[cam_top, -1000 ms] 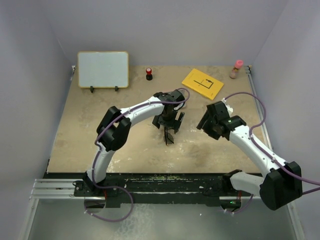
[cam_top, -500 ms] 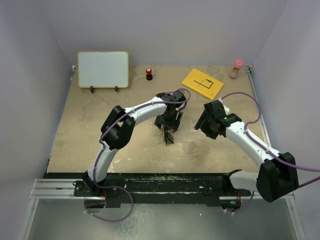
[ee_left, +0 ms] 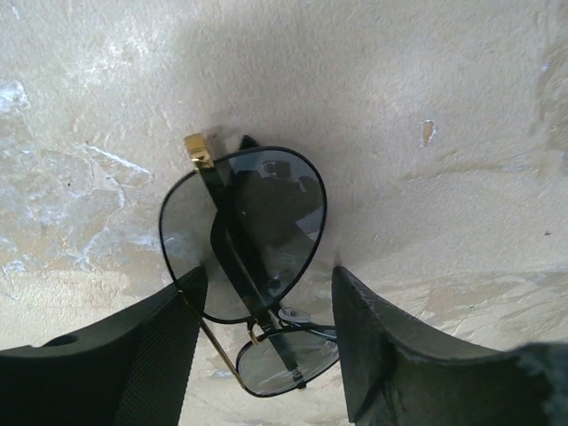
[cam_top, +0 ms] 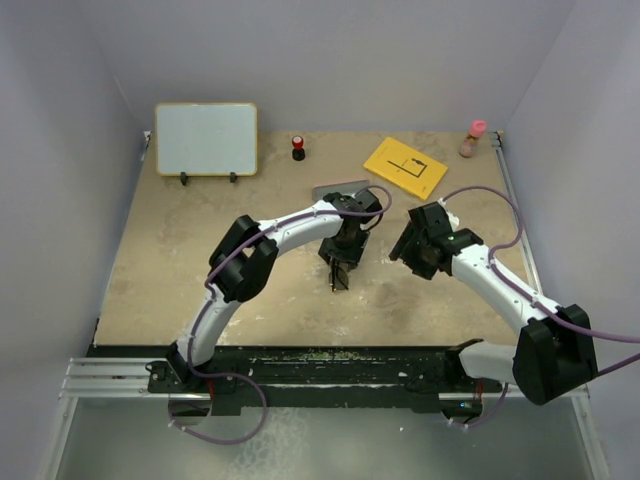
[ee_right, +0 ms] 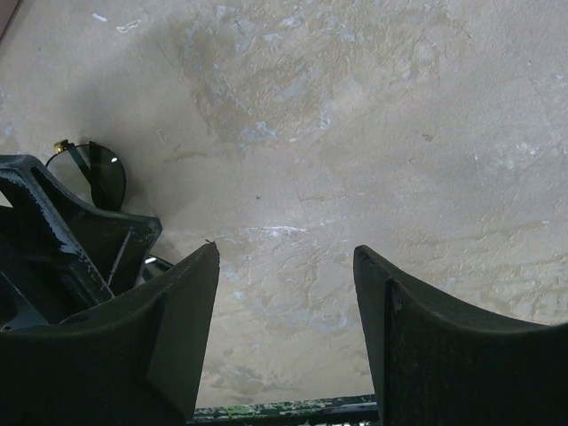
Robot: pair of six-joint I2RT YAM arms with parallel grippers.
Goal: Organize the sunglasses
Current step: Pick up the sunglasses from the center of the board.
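Note:
The sunglasses [ee_left: 244, 231] lie folded on the tan table, dark thin rims, grey lenses and a gold hinge. In the top view the sunglasses [cam_top: 339, 275] sit mid-table under my left gripper [cam_top: 342, 260]. In the left wrist view my left gripper [ee_left: 269, 271] straddles them with its jaws partly drawn in. The right finger meets the lower lens rim, and a gap shows at the left finger. My right gripper [cam_top: 408, 250] hovers open to their right, nothing between its fingers [ee_right: 286, 247]. One lens of the sunglasses [ee_right: 99, 177] shows at the left of that view.
A whiteboard [cam_top: 205, 138] stands at the back left. A small red-capped item [cam_top: 298, 147], a yellow booklet [cam_top: 405, 166] and a pink-capped bottle [cam_top: 473, 138] line the back. A grey-blue flat piece [cam_top: 333, 187] peeks out behind the left wrist.
My left gripper has come down over the sunglasses and its jaws have narrowed around them. The right gripper shifted slightly left and then held still.

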